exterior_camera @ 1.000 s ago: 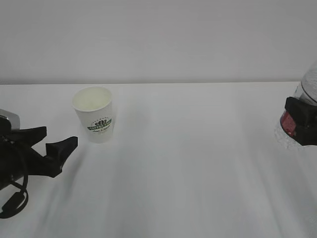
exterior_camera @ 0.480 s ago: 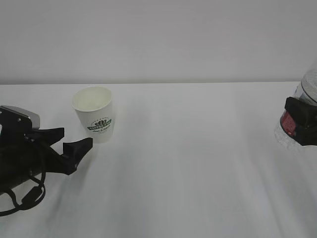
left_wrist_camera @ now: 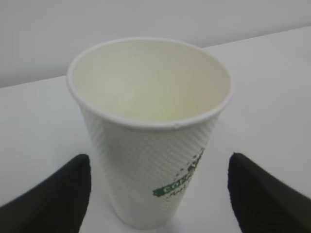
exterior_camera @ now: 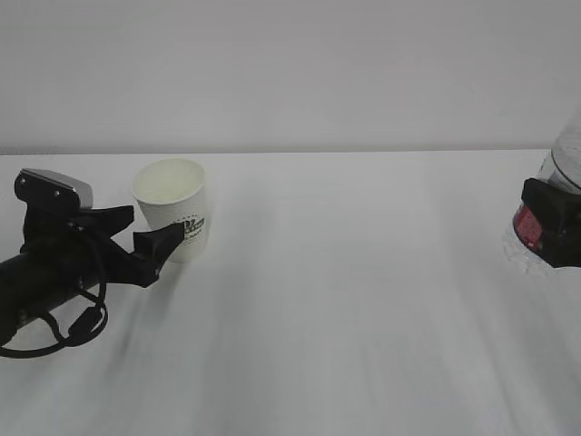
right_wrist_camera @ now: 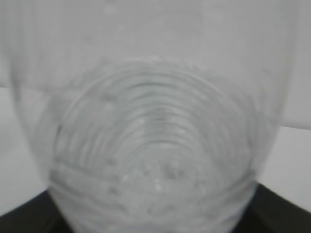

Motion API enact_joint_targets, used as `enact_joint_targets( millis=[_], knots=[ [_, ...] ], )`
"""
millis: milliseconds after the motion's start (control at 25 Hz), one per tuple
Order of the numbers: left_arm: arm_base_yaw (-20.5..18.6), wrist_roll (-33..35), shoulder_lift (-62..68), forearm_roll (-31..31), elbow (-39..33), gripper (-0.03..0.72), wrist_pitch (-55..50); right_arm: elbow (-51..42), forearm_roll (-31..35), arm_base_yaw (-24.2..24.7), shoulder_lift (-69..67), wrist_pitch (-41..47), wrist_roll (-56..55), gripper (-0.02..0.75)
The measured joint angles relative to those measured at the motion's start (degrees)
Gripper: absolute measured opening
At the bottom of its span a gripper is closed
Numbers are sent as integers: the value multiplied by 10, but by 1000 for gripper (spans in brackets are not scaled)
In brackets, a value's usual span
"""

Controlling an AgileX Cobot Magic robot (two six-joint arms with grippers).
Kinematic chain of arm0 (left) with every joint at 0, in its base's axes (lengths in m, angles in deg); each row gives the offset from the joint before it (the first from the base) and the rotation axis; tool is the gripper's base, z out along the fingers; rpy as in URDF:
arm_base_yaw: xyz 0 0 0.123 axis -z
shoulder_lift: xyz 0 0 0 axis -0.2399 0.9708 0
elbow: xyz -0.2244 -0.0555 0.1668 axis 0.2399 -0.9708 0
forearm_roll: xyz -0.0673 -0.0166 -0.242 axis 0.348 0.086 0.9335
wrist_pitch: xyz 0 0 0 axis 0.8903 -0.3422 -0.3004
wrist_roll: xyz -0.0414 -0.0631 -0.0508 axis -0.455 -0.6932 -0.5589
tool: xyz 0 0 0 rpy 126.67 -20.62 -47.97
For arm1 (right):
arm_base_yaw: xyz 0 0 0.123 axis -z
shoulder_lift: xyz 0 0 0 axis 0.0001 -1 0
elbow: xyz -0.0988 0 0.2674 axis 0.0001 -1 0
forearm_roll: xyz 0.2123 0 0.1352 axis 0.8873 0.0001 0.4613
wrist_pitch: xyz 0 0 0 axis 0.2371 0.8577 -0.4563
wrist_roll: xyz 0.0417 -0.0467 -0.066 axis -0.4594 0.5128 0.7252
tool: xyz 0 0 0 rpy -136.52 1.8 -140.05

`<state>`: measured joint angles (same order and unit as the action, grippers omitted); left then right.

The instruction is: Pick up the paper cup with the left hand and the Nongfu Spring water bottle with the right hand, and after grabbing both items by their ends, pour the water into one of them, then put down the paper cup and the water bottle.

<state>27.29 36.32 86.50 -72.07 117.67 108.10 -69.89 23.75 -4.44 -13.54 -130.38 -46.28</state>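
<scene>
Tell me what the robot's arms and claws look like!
The left hand is all black, with thick wedge-shaped fingers, a silver-grey box on top of its wrist, and a black cable looping underneath. Of the right hand, only a chunky black piece shows at the picture's edge.

White table [exterior_camera: 345, 300], bare but for an upright paper cup [exterior_camera: 172, 221] at its left.

Left tool [exterior_camera: 145, 234] brackets the paper cup [exterior_camera: 172, 221], seemingly without contact.
</scene>
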Motion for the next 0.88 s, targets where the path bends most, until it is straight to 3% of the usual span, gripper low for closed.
enact_joint_targets(
  millis=[480, 880],
  knots=[
    [0, -20, 50, -17, 44, 655, 0, 0, -1, 0, 0, 1, 0, 476],
    [0, -24, 54, -21, 96, 681, -81, 0, -1, 0, 0, 2, 0, 476]
  ],
)
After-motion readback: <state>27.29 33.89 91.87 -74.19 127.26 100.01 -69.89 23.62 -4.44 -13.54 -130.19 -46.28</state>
